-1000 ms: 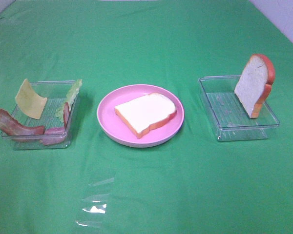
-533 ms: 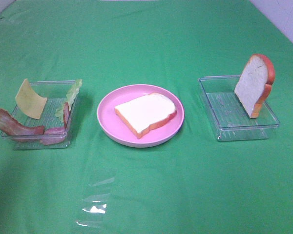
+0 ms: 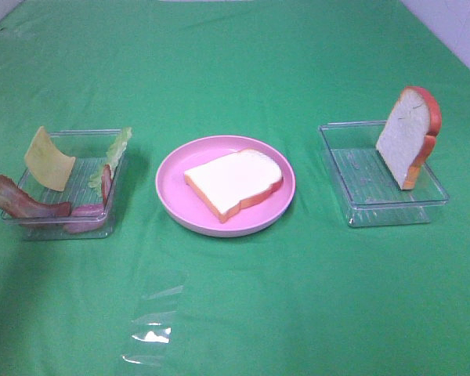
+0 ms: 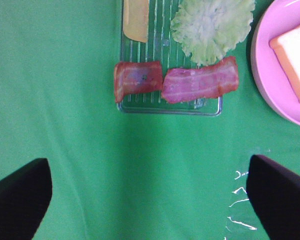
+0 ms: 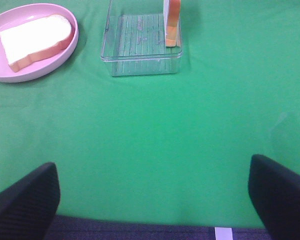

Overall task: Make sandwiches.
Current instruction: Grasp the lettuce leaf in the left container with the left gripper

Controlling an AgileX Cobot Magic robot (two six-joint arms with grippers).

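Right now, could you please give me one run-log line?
bread slice on pink plate; second slice upright in tray; left fingers, right fingers open

Of my left pincer (image 4: pixel 147 161) only two fingers (image 4: pixel 20 200) show: flat, matte black wedges with straight slanting edges and blunt, slightly rounded tips. My right pincer (image 5: pixel 152 161) has the same pair of black fingers (image 5: pixel 279 197), though here a fine grid-like grain covers their surface, and their tips look a little rounder.
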